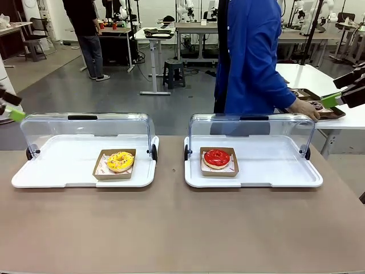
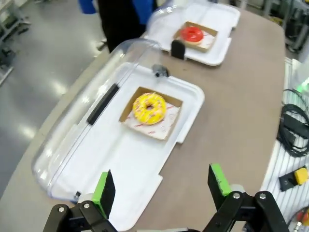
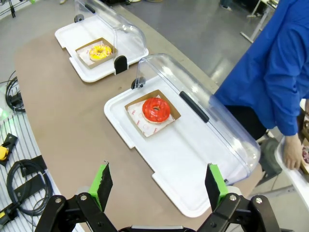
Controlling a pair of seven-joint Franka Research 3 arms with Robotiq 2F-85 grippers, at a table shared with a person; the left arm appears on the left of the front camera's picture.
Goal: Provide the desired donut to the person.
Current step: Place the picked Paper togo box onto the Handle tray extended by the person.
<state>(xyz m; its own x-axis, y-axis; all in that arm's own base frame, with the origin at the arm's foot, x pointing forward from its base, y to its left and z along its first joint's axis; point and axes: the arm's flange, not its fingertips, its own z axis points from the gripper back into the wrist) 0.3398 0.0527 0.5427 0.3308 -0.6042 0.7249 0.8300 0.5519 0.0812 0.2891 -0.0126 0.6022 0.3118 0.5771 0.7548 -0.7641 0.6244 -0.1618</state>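
Two white plastic trays sit side by side on the brown worktop (image 1: 182, 228), each with its clear domed lid rolled open toward the far edge. The left white tray (image 1: 57, 168) carries a yellow sprinkled donut (image 1: 120, 161) in a shallow brown cardboard box; the right white tray (image 1: 274, 168), just beside it with a narrow strip of worktop between, carries a red glazed donut (image 1: 217, 157) in its own cardboard box. Beyond the right tray stands the person in the bright blue jacket (image 1: 251, 57), turned sideways, cut off at the top of the front view, legs blurred behind the clear lid; one bare hand (image 1: 304, 108) rests at a dark tray of items on a white side table, and what lies there is hard to make out. The left pincer (image 2: 161, 188) hangs above the near corner of the left tray, green pads spread wide, nothing between them. The right pincer (image 3: 158, 187) hangs above the near end of the right tray, equally wide and empty. In the front view both pincers are clipped by the picture's edges. Nearer than both trays, the worktop lies broad and bare.
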